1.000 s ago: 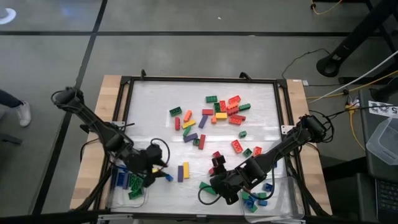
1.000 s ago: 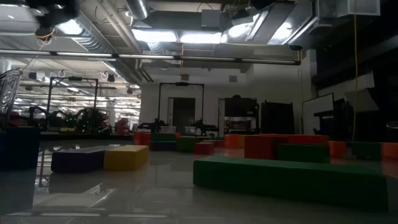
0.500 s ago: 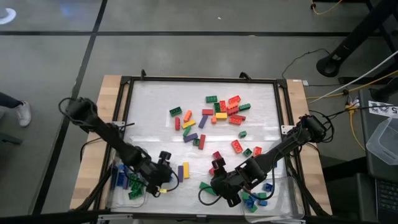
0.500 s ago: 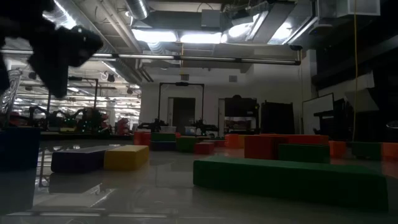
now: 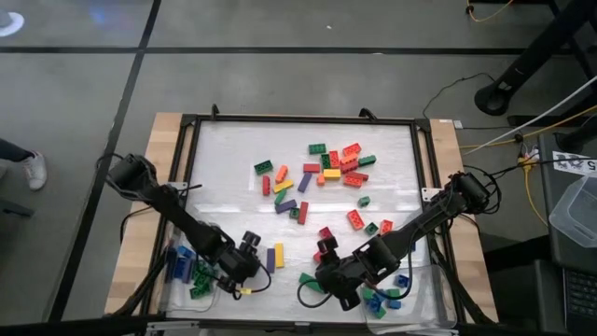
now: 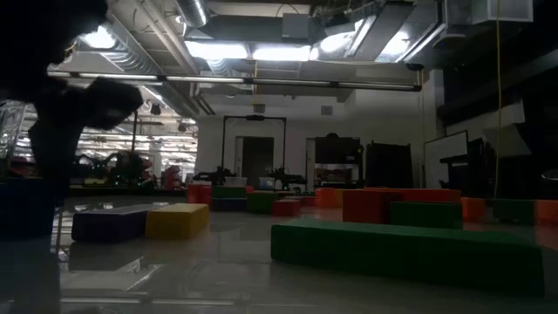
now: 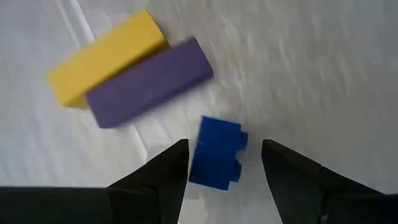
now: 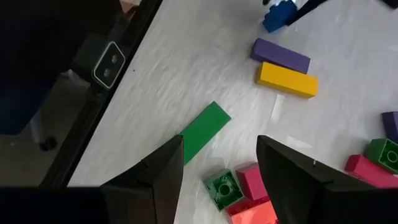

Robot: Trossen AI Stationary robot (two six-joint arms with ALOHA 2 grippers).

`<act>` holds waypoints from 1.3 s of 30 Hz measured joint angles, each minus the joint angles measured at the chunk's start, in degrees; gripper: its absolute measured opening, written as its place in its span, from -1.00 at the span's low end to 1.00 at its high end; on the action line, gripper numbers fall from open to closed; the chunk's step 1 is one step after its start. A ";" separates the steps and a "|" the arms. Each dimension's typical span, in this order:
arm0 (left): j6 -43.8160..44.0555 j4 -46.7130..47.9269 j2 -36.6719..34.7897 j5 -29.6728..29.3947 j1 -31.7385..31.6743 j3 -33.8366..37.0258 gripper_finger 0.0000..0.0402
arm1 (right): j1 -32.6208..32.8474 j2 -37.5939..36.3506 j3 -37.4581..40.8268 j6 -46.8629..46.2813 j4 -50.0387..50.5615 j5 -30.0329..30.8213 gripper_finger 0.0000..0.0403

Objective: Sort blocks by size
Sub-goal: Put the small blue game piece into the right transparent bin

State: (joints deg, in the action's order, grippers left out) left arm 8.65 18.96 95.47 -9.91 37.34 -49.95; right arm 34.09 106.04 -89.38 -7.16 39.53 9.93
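My left gripper (image 5: 250,258) is open near the table's near edge, low over a small blue brick (image 7: 217,152). The brick lies on the white mat between the two fingers, and I see no touch. A long purple brick (image 7: 149,81) and a long yellow brick (image 7: 106,56) lie side by side just beyond it. My right gripper (image 5: 325,276) is open and empty, over a long green brick (image 8: 205,130) that lies flat on the mat.
Many loose bricks lie in a cluster (image 5: 328,168) at the mat's middle and far right. A clear tray with blue and green bricks (image 5: 187,271) stands at the near left. Another tray with small bricks (image 5: 387,299) stands at the near right. Red and green bricks (image 8: 245,183) lie by my right gripper.
My left gripper has come down toward the table, and stands now over the small blue brick beside the purple and yellow bricks. My right arm has kept still.
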 joint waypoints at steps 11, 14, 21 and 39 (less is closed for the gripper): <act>-1.13 -0.70 2.07 0.76 -0.57 -0.02 -0.33 | 0.00 0.00 -0.02 0.00 -3.61 0.26 0.00; -1.19 -1.48 2.07 0.28 -0.59 0.02 -0.54 | 0.00 0.00 -0.02 0.04 -3.59 1.85 0.00; 3.23 -1.46 2.07 -0.12 -0.76 -0.38 -0.62 | 0.00 0.00 -0.02 1.63 -3.50 4.08 0.00; 0.58 -1.70 2.05 0.11 -3.16 -14.04 -0.61 | 0.00 0.00 -0.02 16.90 -10.89 6.45 0.00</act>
State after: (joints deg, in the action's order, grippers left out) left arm 9.24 17.26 97.51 -9.81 34.18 -63.99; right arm 34.09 106.04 -89.41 9.74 28.64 16.38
